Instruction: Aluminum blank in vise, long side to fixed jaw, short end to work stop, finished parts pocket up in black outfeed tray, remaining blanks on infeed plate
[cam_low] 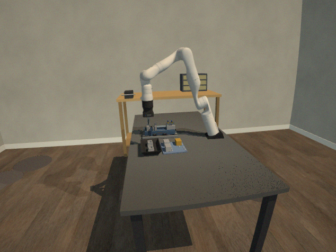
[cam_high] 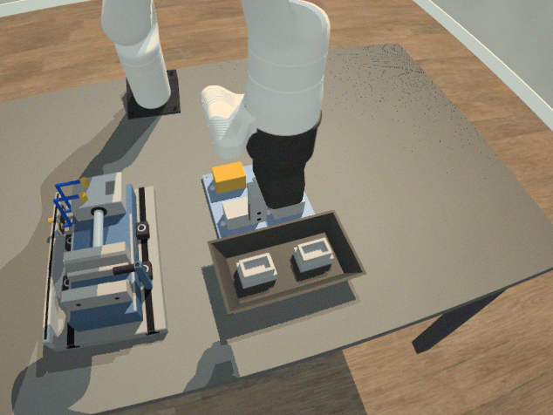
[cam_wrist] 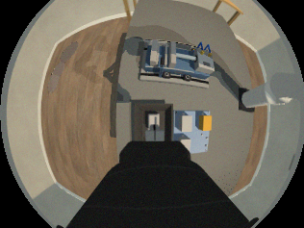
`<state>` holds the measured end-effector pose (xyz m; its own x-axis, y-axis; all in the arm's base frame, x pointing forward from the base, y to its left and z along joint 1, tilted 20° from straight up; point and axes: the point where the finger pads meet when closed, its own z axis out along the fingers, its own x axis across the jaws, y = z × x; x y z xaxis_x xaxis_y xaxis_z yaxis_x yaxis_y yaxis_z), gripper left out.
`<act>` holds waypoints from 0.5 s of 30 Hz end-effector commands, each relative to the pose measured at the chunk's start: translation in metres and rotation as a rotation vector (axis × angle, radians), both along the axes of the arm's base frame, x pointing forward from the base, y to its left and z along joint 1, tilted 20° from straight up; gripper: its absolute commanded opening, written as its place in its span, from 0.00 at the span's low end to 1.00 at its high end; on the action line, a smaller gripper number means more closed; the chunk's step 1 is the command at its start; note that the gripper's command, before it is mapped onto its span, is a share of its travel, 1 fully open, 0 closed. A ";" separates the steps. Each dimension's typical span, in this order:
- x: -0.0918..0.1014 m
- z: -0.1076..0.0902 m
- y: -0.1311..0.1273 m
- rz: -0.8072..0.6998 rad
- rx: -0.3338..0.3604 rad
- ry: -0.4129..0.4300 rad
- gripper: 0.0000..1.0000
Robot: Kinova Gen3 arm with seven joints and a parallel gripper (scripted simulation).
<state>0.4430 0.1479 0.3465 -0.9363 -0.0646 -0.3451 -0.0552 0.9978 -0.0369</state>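
Note:
My gripper is shut and empty. It hangs above the middle of the black outfeed tray. Two finished parts lie in the tray, pockets up; one shows in the wrist view. Behind the tray is the infeed plate. On it lie a yellow brass blank and a gray blank. A second gray blank is partly hidden by my gripper. The vise stands at the left.
The work stop rod sticks out between the vise jaws; I cannot tell what lies between them. My arm's base is mounted at the back of the table. A wooden side table stands behind.

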 end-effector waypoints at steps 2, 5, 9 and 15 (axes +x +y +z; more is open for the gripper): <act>0.000 0.001 0.000 0.000 0.001 -0.001 0.00; 0.000 0.001 0.000 0.000 0.001 -0.001 0.00; 0.000 0.001 0.000 0.000 0.001 -0.001 0.00; -0.001 0.000 0.001 0.000 0.001 -0.001 0.00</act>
